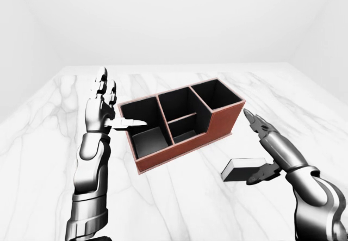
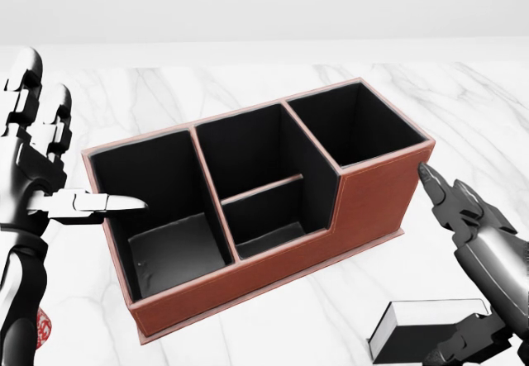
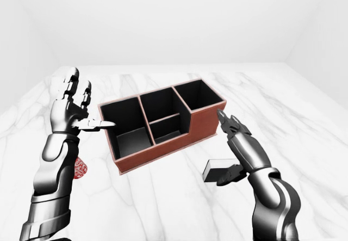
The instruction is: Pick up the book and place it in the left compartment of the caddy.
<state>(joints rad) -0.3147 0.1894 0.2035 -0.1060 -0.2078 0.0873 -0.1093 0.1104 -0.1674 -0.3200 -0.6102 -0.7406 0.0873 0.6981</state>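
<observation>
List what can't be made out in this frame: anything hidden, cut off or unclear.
- Book: its right end is covered by the right robot hand in every view; whether the thumb touches it is unclear.
- Book in head view: cut off by the bottom edge.
- Red patterned object: mostly behind the left forearm, unidentifiable.
- Caddy middle compartment: floor behind the divider hidden.

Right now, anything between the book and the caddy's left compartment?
Nothing visible on the marble between the book and the caddy. The left compartment looks empty. Only the left robot hand is close, its thumb reaching over that compartment's left rim. The right robot hand is at the book.
</observation>
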